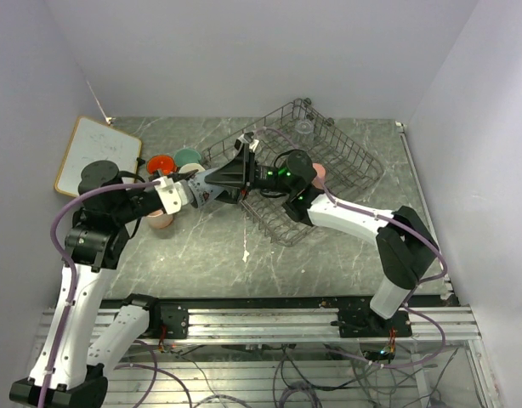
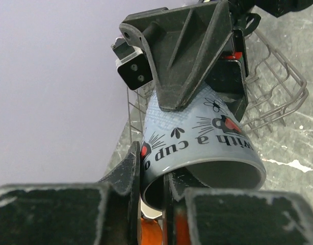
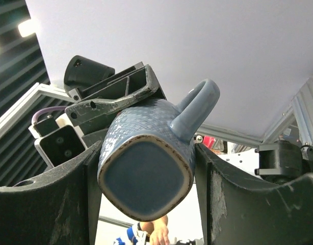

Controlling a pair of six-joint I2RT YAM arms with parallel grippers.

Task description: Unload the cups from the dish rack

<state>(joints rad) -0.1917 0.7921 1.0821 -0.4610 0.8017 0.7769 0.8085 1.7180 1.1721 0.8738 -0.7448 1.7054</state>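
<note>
A small grey-blue cup (image 2: pixel 197 138) with black lettering hangs on its side in the air between both grippers, just left of the dish rack (image 1: pixel 346 161). My left gripper (image 2: pixel 151 176) is shut on the cup's rim, one finger inside and one outside. My right gripper (image 3: pixel 146 168) is shut on the cup's body near its square base (image 3: pixel 144 178), with the handle (image 3: pixel 194 104) pointing up. From above, the two grippers meet over the cup (image 1: pixel 207 195). A clear glass (image 1: pixel 304 128) stands in the rack's far end, and a pink cup (image 1: pixel 319 174) shows behind the right wrist.
An orange cup (image 1: pixel 161 163), a mint green cup (image 1: pixel 188 156) and a pale pink cup (image 1: pixel 160 221) stand on the table left of the rack. A wood-framed whiteboard (image 1: pixel 97 155) lies at the far left. Walls close in the back and both sides.
</note>
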